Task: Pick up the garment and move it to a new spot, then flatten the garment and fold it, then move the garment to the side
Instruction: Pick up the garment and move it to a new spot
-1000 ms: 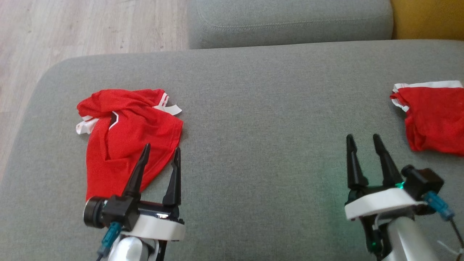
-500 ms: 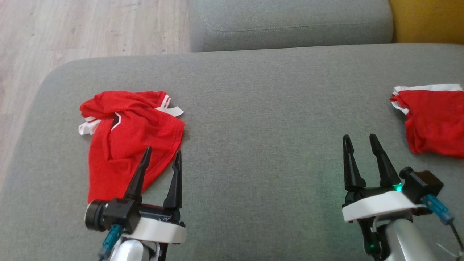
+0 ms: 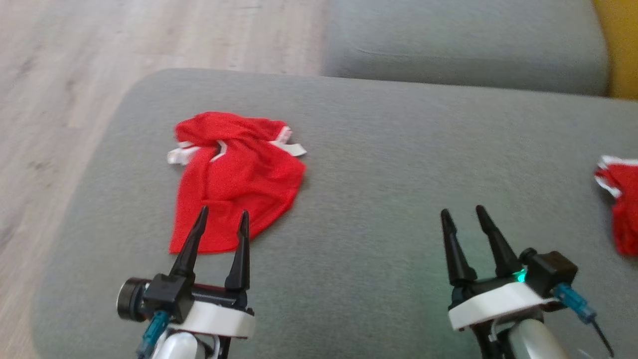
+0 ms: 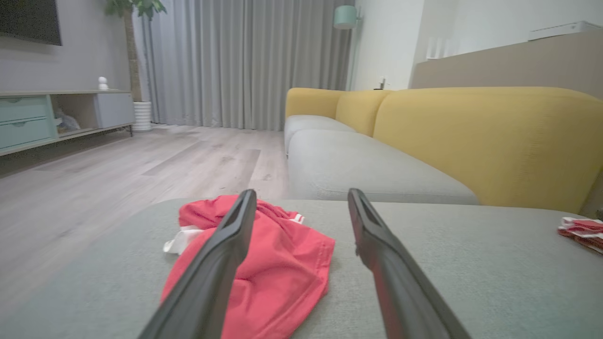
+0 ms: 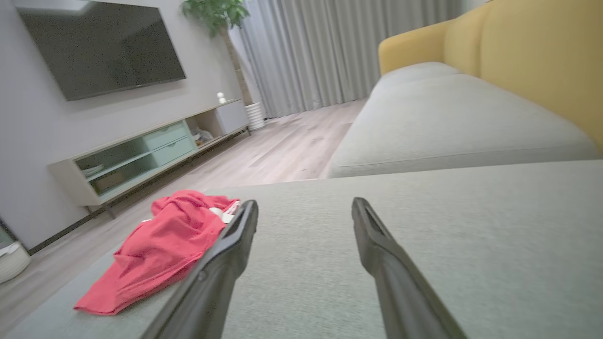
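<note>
Wood floor (image 3: 60, 75) fills the far left. Beside it, near the left end of the grey sofa seat (image 3: 379, 164), lies the garment (image 3: 234, 189), a crumpled red piece with white trim bunched at its far side. Our left fingers (image 3: 242, 239) are poised at its near hem, spread wide and holding nothing. Further right, our right fingers (image 3: 452, 247) are just as wide and empty over bare cushion, well apart from the garment. At the right edge sits a second red cloth (image 3: 620, 209). We judge the first pick-up is still to do. To do it well, we should lower the left fingers onto a raised fold rather than the flat hem. They should close through enough layers to stop slipping, and the right fingers should come across for a second hold.
</note>
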Robot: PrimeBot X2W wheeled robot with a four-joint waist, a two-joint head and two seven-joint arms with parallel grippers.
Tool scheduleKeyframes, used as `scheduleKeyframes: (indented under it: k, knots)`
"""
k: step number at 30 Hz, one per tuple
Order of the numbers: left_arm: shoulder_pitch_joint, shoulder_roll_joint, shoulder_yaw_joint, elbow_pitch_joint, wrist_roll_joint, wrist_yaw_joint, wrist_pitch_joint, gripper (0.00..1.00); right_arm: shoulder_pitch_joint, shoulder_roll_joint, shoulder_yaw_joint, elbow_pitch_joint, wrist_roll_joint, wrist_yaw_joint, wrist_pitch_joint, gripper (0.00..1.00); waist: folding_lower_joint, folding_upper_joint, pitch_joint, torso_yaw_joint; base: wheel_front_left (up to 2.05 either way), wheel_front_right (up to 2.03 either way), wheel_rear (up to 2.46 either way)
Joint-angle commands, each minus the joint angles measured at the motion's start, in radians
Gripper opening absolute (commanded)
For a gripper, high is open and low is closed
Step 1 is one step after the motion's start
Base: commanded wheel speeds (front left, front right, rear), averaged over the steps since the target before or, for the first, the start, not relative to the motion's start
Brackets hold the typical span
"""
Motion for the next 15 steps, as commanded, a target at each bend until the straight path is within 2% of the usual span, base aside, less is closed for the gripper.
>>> scheduleKeyframes:
  k: [1,9,15]
  knots:
    - [-0.013,0.002,0.036,-0.027,0.005,0.002,-0.005,1.0,-0.02,-0.002,0.035,-0.025,0.006,-0.001,-0.011,1.0,0.0,0.0,-0.02,0.056,0.0,0.0,0.0]
    - [0.015,0.002,0.045,-0.02,0.015,-0.003,-0.005,1.0,-0.007,-0.002,0.093,-0.015,0.022,-0.001,-0.011,1.0,0.0,0.0,-0.048,0.163,0.0,0.0,0.0]
    - [0.025,0.002,0.048,-0.016,0.021,-0.009,-0.005,1.0,0.0,-0.002,0.106,-0.013,0.032,-0.001,-0.011,1.0,0.0,0.0,-0.055,0.2,0.0,0.0,0.0]
